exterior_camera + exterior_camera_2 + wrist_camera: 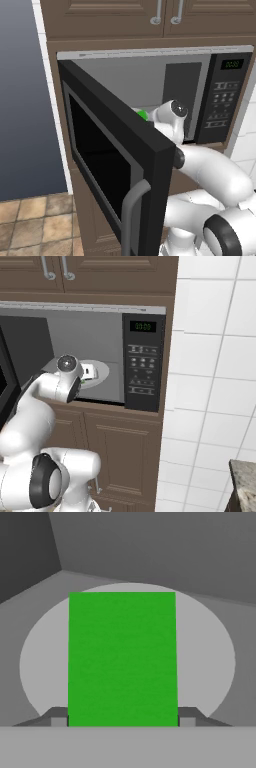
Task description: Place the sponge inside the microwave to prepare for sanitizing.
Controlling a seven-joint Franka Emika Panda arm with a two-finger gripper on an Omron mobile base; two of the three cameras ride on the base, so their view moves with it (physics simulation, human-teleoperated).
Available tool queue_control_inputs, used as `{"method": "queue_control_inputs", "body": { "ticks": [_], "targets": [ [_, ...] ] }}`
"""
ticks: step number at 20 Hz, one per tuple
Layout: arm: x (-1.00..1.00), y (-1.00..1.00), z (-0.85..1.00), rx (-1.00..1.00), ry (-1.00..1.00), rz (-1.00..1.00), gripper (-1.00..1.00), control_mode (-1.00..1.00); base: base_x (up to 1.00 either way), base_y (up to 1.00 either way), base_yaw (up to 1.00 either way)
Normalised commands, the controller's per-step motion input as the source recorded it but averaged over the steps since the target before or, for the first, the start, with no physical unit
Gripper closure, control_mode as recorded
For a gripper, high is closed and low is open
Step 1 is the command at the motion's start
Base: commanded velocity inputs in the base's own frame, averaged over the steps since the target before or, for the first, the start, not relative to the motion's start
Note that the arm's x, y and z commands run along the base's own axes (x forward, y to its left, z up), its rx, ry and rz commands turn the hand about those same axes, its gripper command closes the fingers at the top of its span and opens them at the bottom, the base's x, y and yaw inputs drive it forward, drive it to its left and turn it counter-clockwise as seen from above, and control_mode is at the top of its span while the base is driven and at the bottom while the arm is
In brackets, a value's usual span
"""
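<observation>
The microwave point(226, 95) point(143, 363) stands open, its dark glass door point(115, 165) swung out to the left. My arm reaches into the grey cavity. In the hand view the green sponge point(122, 657) sits between my fingertips point(59, 718), directly over the round turntable plate point(212, 662) point(103, 370). My gripper point(123, 719) is shut on the sponge. I cannot tell whether the sponge rests on the plate or hangs just above it. A sliver of the green sponge point(142, 114) shows beside my hand, behind the door's top edge.
The door's grey curved handle point(131, 210) juts from its outer face, away from my arm. Brown wooden cabinets point(115, 456) sit above and below the microwave. A white tiled wall point(215, 381) lies to the right, and a stone counter corner point(245, 481) at the lower right.
</observation>
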Motion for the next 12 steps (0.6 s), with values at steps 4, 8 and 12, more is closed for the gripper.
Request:
{"method": "queue_control_inputs", "body": {
  "ticks": [4, 8, 12],
  "targets": [
    [0.2, 0.05, 0.0, 0.0, 0.0, 0.0, 1.0, -1.0, 0.0, 0.0, 0.0],
    [0.24, 0.01, -0.04, 0.0, 0.0, 0.0, 1.0, -1.0, 0.0, 0.0, 0.0],
    [0.21, 0.0, -0.1, 0.0, 0.0, 0.0, 1.0, -1.0, 0.0, 0.0, 0.0]
  ]
}}
